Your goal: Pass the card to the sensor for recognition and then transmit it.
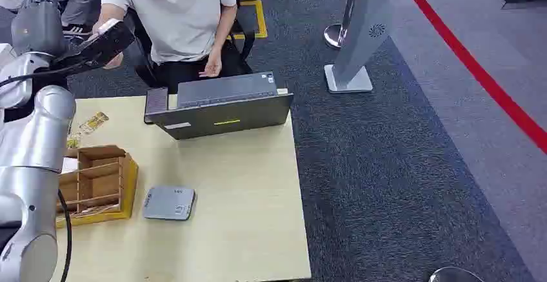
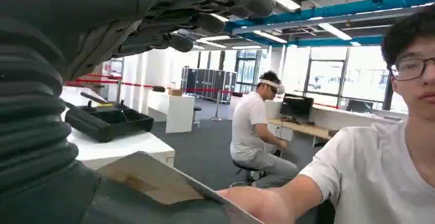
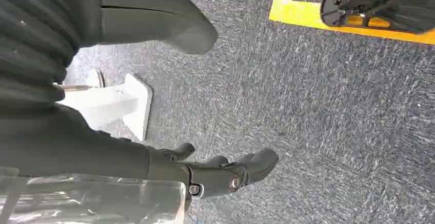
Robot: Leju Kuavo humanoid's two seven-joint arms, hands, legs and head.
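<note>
One card (image 2: 154,180) let go from our left hand (image 1: 97,46), their hand (image 2: 259,203) takes it; right hand (image 3: 225,172) hanging slack

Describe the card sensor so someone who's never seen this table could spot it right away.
On the light wooden table, look in front of the dark open laptop, beside the yellow-edged wooden organizer. The sensor is the flat grey rounded pad lying alone.

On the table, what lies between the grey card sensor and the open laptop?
Nothing: in the head view the stretch of tabletop from the card sensor up to the laptop is bare light wood; the wooden organizer sits off to the side.
</note>
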